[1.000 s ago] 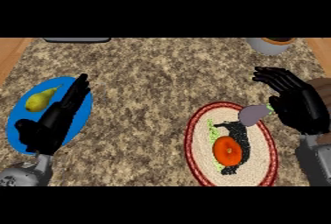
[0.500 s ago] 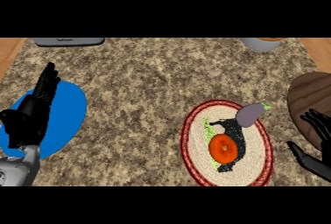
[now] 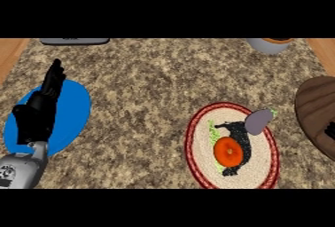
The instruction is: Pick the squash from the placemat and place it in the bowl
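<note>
While the left hand (image 3: 34, 119) lay straight-fingered over the blue placemat (image 3: 73, 106), left, a red-rimmed plate (image 3: 265, 153) separated it from the wooden bowl (image 3: 317, 111) — right edge.

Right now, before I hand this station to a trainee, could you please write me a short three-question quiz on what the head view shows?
1. True or false: an orange round item lies on the red-rimmed woven mat.
2. Fill in the gap: the wooden bowl sits at the view's ___ edge.
3. The left hand is over which thing? A: the blue mat. B: the red-rimmed woven mat. C: the wooden bowl.

Key: 1 true; 2 right; 3 A.
</note>
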